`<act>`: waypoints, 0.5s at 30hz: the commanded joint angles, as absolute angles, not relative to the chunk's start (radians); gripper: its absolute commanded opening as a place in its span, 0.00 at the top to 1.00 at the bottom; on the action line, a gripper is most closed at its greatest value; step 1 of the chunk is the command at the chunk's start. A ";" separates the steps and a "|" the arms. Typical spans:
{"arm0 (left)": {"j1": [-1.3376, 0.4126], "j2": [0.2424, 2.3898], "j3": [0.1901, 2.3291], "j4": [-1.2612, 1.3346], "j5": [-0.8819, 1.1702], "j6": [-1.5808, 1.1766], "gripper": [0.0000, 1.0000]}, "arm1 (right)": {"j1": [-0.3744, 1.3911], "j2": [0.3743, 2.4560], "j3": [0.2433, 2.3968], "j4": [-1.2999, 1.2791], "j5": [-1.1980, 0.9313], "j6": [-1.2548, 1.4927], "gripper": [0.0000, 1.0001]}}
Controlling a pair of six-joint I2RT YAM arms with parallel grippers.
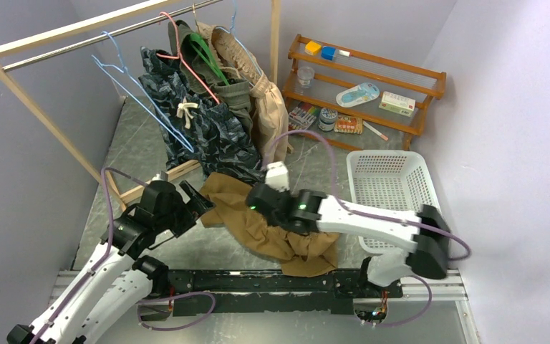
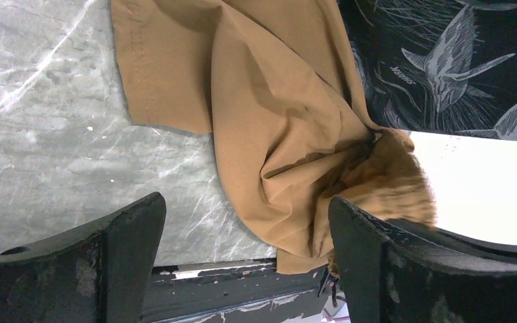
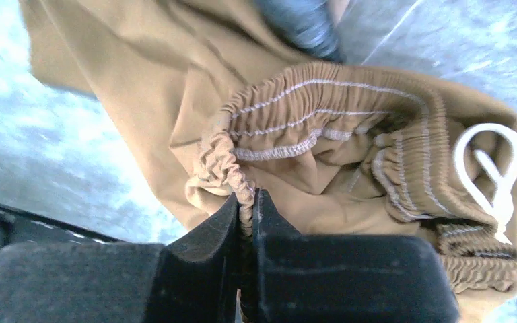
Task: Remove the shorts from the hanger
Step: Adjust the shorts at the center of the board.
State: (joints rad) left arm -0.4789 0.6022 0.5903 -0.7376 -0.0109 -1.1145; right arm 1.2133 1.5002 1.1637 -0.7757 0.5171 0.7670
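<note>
Pinching the waistband of the tan shorts (image 3: 141, 101), the right gripper (image 3: 246, 202); left gripper (image 2: 244, 205) spread wide, empty, beside the cloth.

Pale lilac walls (image 1: 21, 158) close in on three sides, plain and evenly lit, and the surface (image 1: 125, 154) under everything is a grey stone-look sheet veined with white. A light wooden clothes rail (image 1: 43, 119) slants across the left, with a thin metal bar (image 1: 64, 49) running alongside its top beam. A low slatted wooden shelf (image 1: 387, 61) stands against the back right corner, with a white perforated basket (image 1: 390, 154) just in front of it
</note>
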 commanded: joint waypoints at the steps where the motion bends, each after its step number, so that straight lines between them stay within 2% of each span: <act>1: -0.478 0.592 0.576 -0.702 0.028 -1.114 0.06 | 1.094 1.297 1.050 -0.709 0.586 0.771 0.93; 4: -0.477 0.574 0.567 -0.698 0.025 -1.117 0.06 | 0.925 1.236 0.950 -0.661 0.433 0.696 0.81; 7: -0.476 0.564 0.569 -0.707 0.010 -1.119 0.06 | 0.874 1.262 0.904 -0.646 0.339 0.655 0.68; 9: -0.477 0.563 0.570 -0.709 0.005 -1.119 0.06 | 0.868 1.321 0.894 -0.654 0.332 0.647 0.40; 11: -0.476 0.566 0.572 -0.704 0.012 -1.118 0.06 | 0.863 1.391 0.922 -0.715 0.368 0.664 0.25; 15: -0.477 0.586 0.584 -0.711 0.021 -1.109 0.06 | 0.865 1.427 0.993 -0.776 0.404 0.647 0.13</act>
